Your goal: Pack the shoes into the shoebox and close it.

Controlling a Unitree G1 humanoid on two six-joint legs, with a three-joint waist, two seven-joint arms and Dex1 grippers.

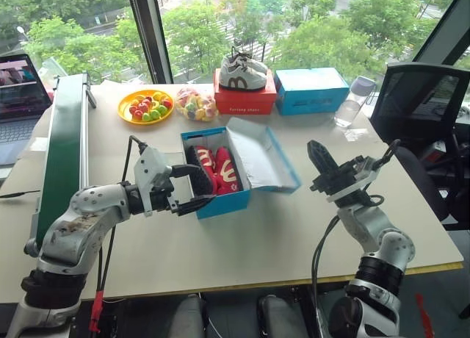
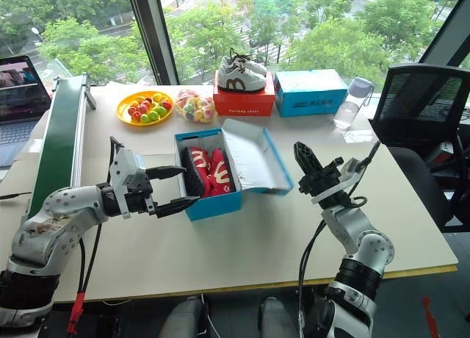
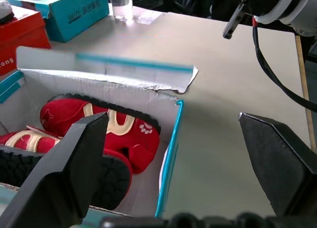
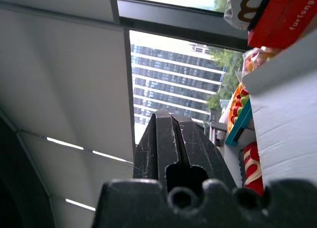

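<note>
Both shoes (image 1: 217, 169) lie inside shoebox (image 1: 220, 204), lid open.

2 red shoes (image 1: 219, 169) with white marks lie side by side inside the open blue shoebox (image 1: 220, 203), lid leaning open to the right.
</note>
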